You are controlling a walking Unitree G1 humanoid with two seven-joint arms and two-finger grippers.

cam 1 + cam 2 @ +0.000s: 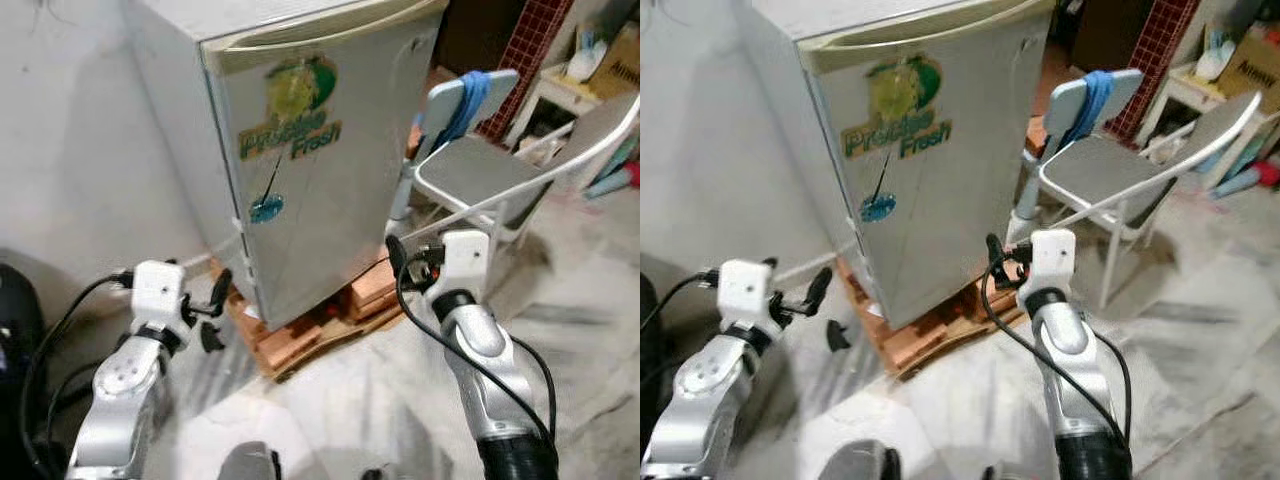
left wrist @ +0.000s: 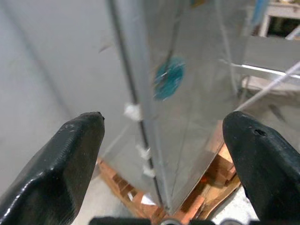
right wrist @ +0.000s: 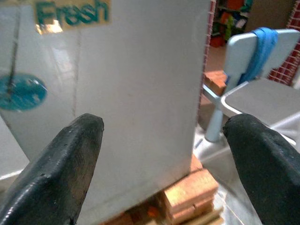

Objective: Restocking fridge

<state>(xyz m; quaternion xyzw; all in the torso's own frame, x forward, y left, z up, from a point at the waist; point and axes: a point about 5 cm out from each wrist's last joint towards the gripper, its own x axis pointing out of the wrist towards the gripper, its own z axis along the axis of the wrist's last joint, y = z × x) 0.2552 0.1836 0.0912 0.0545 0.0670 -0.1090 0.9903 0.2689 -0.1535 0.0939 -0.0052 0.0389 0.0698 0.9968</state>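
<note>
A small grey fridge [image 1: 310, 170] with a green "Fresh" sticker [image 1: 292, 135] and a blue round sticker [image 2: 168, 77] stands with its door shut. My left gripper [image 1: 213, 310] is open, low by the fridge's left front corner and apart from it. In the left wrist view that corner edge [image 2: 140, 117] runs between the two fingers. On the other side my right gripper [image 1: 405, 262] is open near the fridge's lower right corner. Its wrist view faces the door [image 3: 140, 84]. Neither gripper holds anything.
The fridge rests on a stack of orange bricks [image 1: 300, 340]. A grey folding chair and a pale blue chair with a blue cloth [image 1: 468, 100] on its back stand close on the right. A white wall [image 1: 80, 150] lies to the left, a cluttered shelf [image 1: 575, 90] at the back right.
</note>
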